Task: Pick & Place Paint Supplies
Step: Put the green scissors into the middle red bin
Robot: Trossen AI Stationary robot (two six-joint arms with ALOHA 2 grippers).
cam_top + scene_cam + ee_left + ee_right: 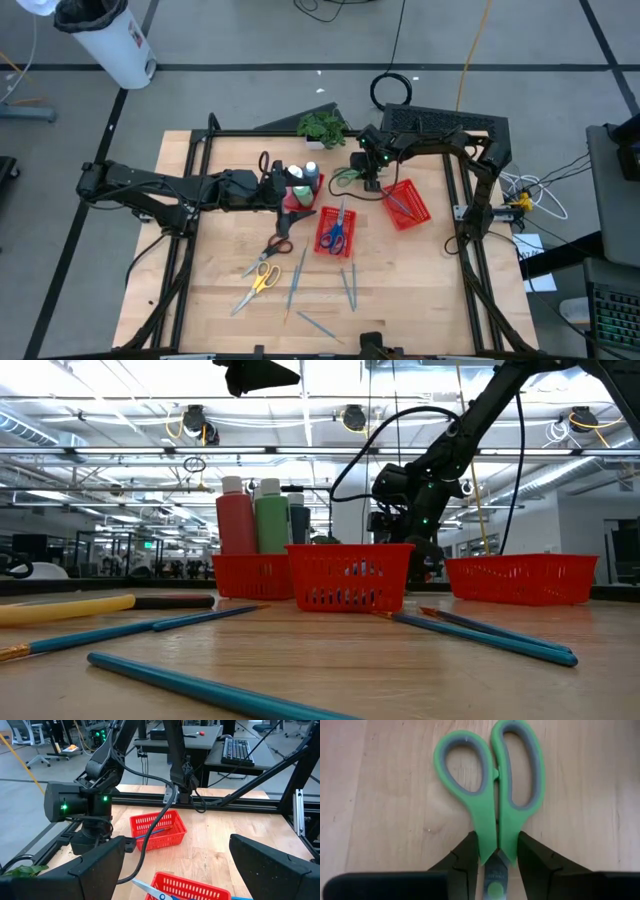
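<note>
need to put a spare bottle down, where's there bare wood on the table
Bare wood: the right front corner, past the thin grey-green brushes and in front of the right red mesh tray; also the left edge, beside the yellow-handled scissors. Crowded: the centre, around the middle red tray and paint bottles.

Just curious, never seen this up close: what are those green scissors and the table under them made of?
The green-handled scissors look like moulded matte plastic with softer grey lining inside the finger loops; the bit of blade showing between the right pincer fingers looks like dull metal. The pale wooden table shows straight grain lines, probably sealed wood.
</note>
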